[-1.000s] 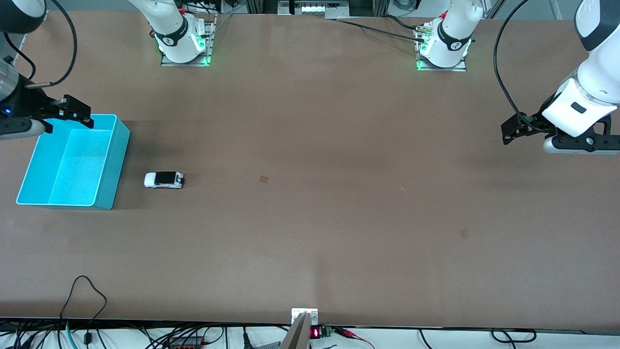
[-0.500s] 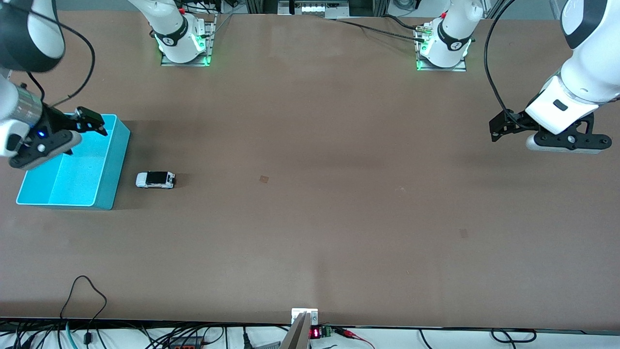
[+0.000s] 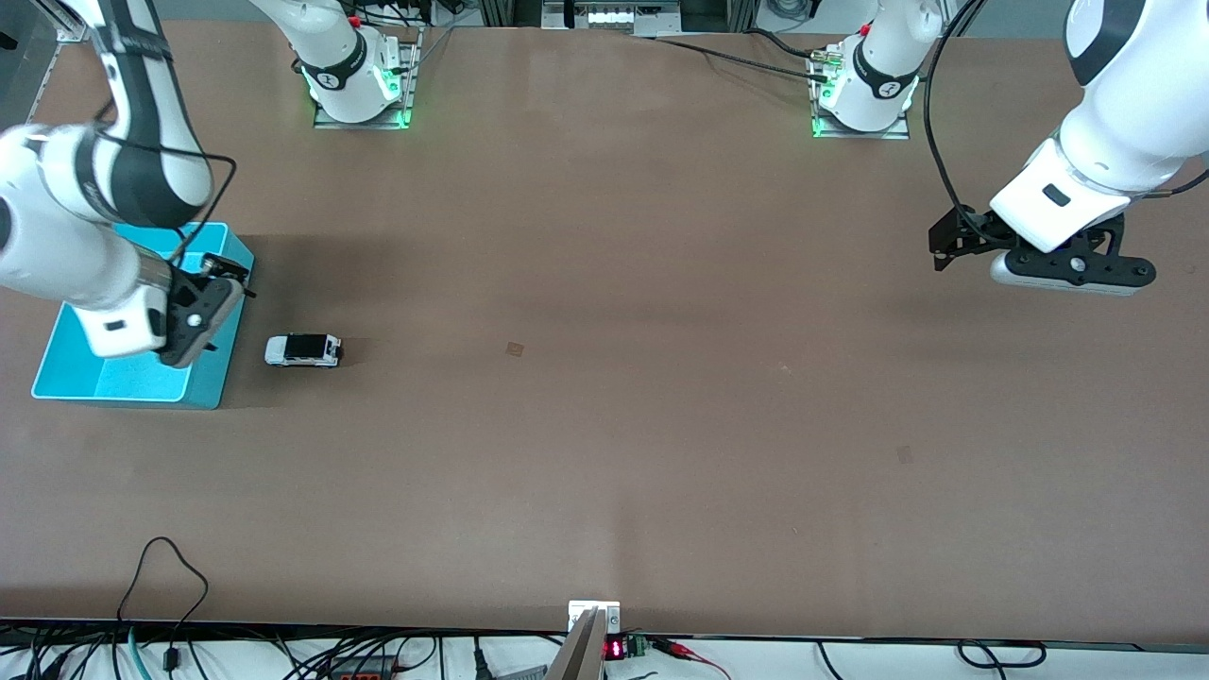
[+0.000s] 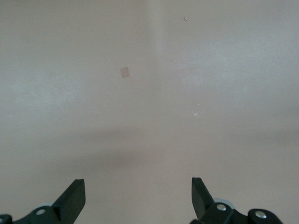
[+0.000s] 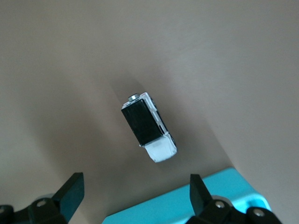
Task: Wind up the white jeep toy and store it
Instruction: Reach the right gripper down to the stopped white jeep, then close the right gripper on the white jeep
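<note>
Two robot arms hung over a brown tabletop (image 3: 604, 425) with a small white toy jeep and a cyan plastic bin on it.

The white jeep toy (image 3: 303, 350), a tiny boxy car with a black rear roof panel and dark wheels, stood on its wheels on the tabletop just beside the open rectangular cyan bin (image 3: 203, 387), apart from it, at the right arm's end of the tabletop. The right gripper (image 3: 225, 274) hung over the bin's rim on the side nearest the jeep, its jaws spread wide and holding nothing; its wrist view looked down on the jeep (image 5: 148, 126) and a corner of the bin (image 5: 187, 205). The left gripper (image 3: 947, 246) hung over bare tabletop at the left arm's end, well apart from the jeep, jaws also spread and empty.
</note>
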Robot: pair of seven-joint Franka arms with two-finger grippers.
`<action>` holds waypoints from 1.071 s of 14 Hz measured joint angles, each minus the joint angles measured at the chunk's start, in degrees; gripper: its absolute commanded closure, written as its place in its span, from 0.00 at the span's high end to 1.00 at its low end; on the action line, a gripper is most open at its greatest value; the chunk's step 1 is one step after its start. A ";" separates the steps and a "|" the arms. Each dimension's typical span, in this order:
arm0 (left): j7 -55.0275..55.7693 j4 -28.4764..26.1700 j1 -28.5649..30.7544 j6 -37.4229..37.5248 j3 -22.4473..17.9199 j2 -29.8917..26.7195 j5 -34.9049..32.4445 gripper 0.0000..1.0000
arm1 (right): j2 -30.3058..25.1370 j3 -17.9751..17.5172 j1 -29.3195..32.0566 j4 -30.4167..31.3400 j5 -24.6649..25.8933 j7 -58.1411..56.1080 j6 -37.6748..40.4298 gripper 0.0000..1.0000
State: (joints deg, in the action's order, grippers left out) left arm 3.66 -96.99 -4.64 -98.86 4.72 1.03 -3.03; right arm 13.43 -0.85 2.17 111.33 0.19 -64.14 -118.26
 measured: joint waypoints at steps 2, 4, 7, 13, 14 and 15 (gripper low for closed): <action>0.00 0.09 0.24 0.28 -0.15 0.00 0.00 1.00 | 0.84 -0.10 0.00 4.25 0.00 -4.47 -7.27 1.00; 0.00 0.10 0.29 0.45 -0.19 0.00 0.00 1.00 | 1.40 -0.12 0.00 8.89 0.00 -8.84 -15.32 1.00; 0.00 0.11 0.29 0.53 -0.19 0.00 0.00 1.00 | 2.75 -0.19 0.00 13.01 0.00 -13.03 -22.74 1.00; 0.00 0.14 0.44 1.29 -0.55 0.00 0.00 1.00 | 6.07 -0.61 -0.03 16.02 0.00 -16.45 -32.06 1.00; 0.00 0.15 0.64 1.30 -0.63 0.00 0.00 1.00 | 6.97 -0.64 -0.03 16.02 0.01 -17.14 -33.34 1.00; 0.00 0.16 0.86 1.36 -0.67 0.00 0.00 1.00 | 7.79 -0.76 -0.03 16.03 0.00 -17.73 -34.50 1.00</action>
State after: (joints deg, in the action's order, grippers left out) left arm 3.65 -96.83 -3.78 -97.50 4.04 1.03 -3.03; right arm 21.22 -1.61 2.14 127.36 0.19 -81.86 -152.76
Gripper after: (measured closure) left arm 0.000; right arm 0.000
